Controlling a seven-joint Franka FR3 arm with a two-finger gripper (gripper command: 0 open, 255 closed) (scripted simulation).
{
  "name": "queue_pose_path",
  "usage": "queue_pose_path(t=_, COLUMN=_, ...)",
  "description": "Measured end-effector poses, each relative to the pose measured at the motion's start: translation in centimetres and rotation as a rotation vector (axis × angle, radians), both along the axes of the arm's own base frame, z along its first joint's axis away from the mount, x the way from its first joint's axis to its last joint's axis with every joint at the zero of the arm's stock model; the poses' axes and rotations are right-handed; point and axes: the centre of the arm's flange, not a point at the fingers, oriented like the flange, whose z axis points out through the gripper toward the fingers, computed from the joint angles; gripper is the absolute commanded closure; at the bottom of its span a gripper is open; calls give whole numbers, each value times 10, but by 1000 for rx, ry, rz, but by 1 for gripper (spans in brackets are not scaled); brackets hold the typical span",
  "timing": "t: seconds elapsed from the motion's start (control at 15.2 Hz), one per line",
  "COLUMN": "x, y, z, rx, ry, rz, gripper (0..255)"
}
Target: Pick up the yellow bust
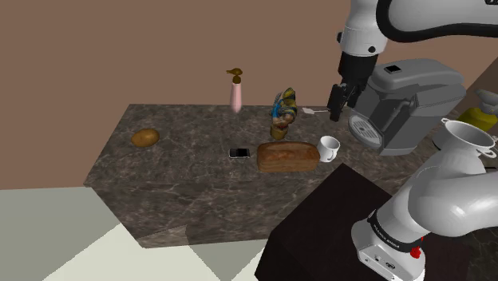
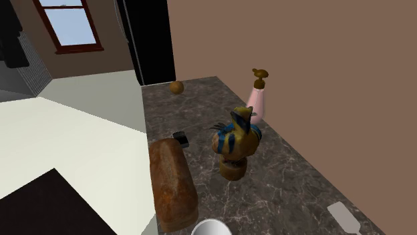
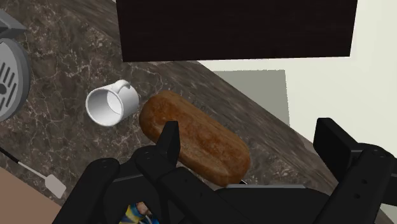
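The yellow bust (image 1: 283,112), streaked with blue on a brown base, stands upright on the dark marble counter (image 1: 183,184), behind the bread loaf (image 1: 287,156). In the second exterior view the bust (image 2: 235,143) is beside the loaf (image 2: 172,183). My black gripper (image 1: 339,101) hangs in the air to the shoulder view's right of the bust, well apart from it. In the wrist view the gripper (image 3: 249,141) is open, with the loaf (image 3: 194,143) far below it and a sliver of the bust (image 3: 137,213) past one finger.
A white mug (image 1: 329,148) stands upright by the loaf. A spatula (image 1: 315,111), a grey appliance (image 1: 403,104) and a colander (image 1: 467,140) sit close to the gripper. A phone (image 1: 239,152), a pink bottle (image 1: 236,94) and a round brown lump (image 1: 145,137) stand farther off.
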Motion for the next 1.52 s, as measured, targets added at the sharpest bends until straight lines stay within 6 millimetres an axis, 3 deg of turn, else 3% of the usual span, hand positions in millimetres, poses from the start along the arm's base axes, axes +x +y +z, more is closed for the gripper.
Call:
queue_pose_path(t=0.13, x=5, y=-3, z=-3, rx=-1, ry=0, rz=0, gripper=0)
queue_pose_path(t=0.4, x=35, y=-26, z=-27, rx=-5, ry=1, rz=3, gripper=0)
queue_pose_path(t=1.52, x=197, y=-133, z=-135, rx=-25, ry=0, rz=15, gripper=0)
